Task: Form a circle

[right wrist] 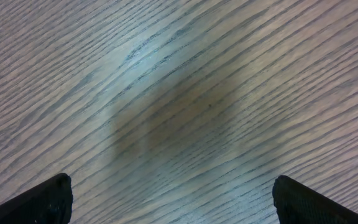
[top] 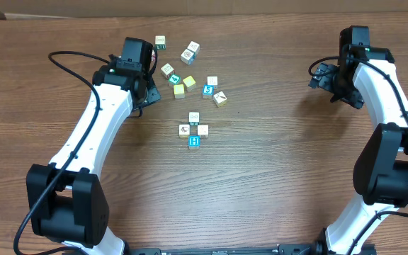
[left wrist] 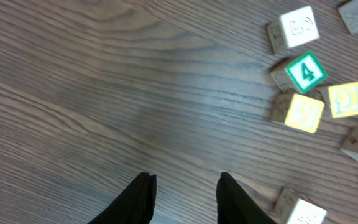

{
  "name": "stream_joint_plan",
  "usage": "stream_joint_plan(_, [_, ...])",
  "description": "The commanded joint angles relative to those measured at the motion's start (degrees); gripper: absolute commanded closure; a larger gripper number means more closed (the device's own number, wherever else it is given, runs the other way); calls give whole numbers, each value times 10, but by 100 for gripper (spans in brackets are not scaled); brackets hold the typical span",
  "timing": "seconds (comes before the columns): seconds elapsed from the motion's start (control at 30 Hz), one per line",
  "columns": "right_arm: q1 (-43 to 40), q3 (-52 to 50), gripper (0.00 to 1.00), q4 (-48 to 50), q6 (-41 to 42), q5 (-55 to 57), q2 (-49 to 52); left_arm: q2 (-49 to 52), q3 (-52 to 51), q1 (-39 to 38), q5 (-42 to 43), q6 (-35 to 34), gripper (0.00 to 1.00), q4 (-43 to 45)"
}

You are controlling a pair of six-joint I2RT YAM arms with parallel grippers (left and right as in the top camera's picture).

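We judge task early. Circle (top: 185,129): four cubes incl. blue H cube (top: 194,142), tight ring, well apart from both jaws. Loose cubes (left wrist: 304,71) ahead-right of left jaws (left wrist: 184,179), not yet added. Left jaws narrowed, empty; right jaws (right wrist: 173,186) released wide over bare surface (right wrist: 179,93).

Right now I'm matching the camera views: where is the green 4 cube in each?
Overhead: green 4 cube in the upper part, slightly left of centre.
Left wrist: the cube sits upper right.
Right wrist: not in it.
Shared landmark: the yellow cube just below it.
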Motion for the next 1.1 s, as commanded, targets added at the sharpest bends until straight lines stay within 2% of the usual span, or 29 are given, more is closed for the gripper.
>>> stream_joint_plan(0.0, [-1, 12, 0, 1, 0, 6, -14, -9, 8, 10, -41, 11, 67, 2])
stream_joint_plan(0.1, [-1, 12, 0, 1, 0, 6, -14, -9, 8, 22, -49, 11, 64, 1])
stream_joint_plan(0.17, [-1, 12, 0, 1, 0, 6, -14, -9, 8, 35, -49, 11, 55, 0])
stream_joint_plan(0.27, [-1, 12, 0, 1, 0, 6, -14, -9, 8, 57, -57, 14, 25, -1])
stream_joint_plan(0.3, [-1, 12, 0, 1, 0, 6, -14, -9, 8, 66, -65, 18, 19, -4])
stream_joint_plan(0.33, [-1, 12, 0, 1, 0, 6, -14, -9, 8, 73, -68, 22, 0, -12])
stream_joint_plan(0.5, [-1, 12, 0, 1, 0, 6, -14, -9, 8, 93, -65, 24, 1, -21])
stream_joint_plan(1.07, [-1, 12, 0, 1, 0, 6, -14, -9, 8, 92, -64, 24, 0, -21])
